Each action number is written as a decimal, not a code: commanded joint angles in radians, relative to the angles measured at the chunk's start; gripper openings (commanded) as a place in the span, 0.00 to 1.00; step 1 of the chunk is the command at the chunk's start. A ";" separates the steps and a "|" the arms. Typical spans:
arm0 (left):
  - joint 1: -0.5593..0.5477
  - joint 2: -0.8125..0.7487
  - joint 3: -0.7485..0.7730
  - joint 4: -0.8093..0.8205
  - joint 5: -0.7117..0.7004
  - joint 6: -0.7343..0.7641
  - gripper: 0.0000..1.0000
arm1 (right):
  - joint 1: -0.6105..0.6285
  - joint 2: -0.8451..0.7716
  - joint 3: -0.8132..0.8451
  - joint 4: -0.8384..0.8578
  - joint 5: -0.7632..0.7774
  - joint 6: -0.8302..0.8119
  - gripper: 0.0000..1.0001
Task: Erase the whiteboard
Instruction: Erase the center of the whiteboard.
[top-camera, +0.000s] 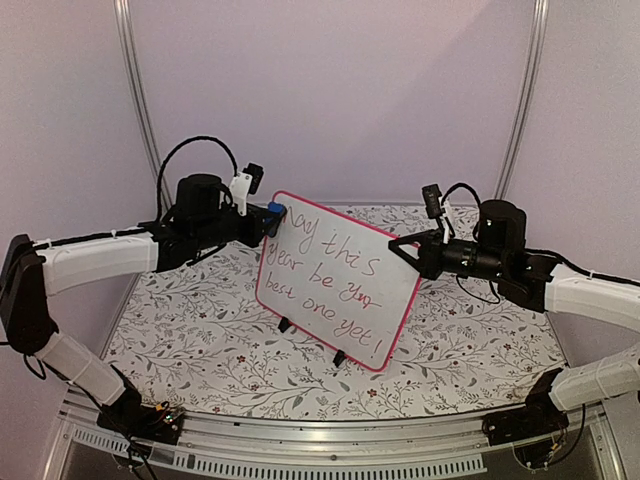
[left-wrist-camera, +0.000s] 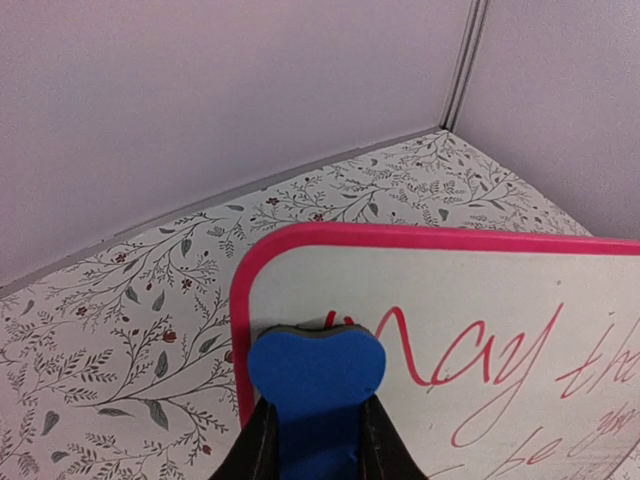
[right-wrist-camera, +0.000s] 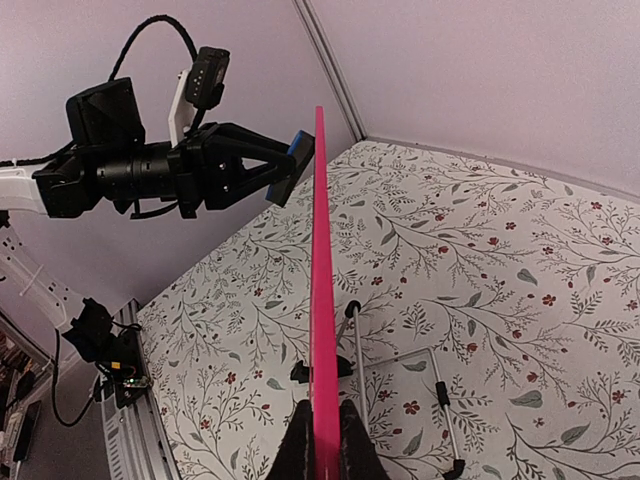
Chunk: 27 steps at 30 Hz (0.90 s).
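The whiteboard (top-camera: 335, 280) stands tilted on two black feet in mid-table, pink-framed, with red handwriting across it. My left gripper (top-camera: 268, 213) is shut on a small blue eraser (top-camera: 275, 210), pressed against the board's top left corner. In the left wrist view the eraser (left-wrist-camera: 316, 385) sits between the fingers, covering the first red letter on the whiteboard (left-wrist-camera: 480, 300). My right gripper (top-camera: 405, 247) is shut on the board's right edge. In the right wrist view the whiteboard (right-wrist-camera: 322, 300) shows edge-on between the fingers of that gripper (right-wrist-camera: 322, 425), with the eraser (right-wrist-camera: 297, 152) at its far end.
A floral-patterned cloth (top-camera: 200, 330) covers the table. A wire stand (right-wrist-camera: 435, 385) props the board from behind. Pale walls (top-camera: 330, 90) close in the back and sides. An aluminium rail (top-camera: 330, 445) runs along the near edge.
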 joint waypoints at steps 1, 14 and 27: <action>0.005 0.023 -0.007 0.008 -0.024 -0.015 0.16 | 0.021 0.023 -0.001 -0.063 -0.059 -0.060 0.00; -0.009 0.028 -0.019 -0.018 -0.039 -0.032 0.16 | 0.021 0.033 0.002 -0.066 -0.062 -0.063 0.00; -0.059 0.019 -0.038 -0.049 -0.109 -0.069 0.16 | 0.021 0.034 0.006 -0.072 -0.071 -0.060 0.00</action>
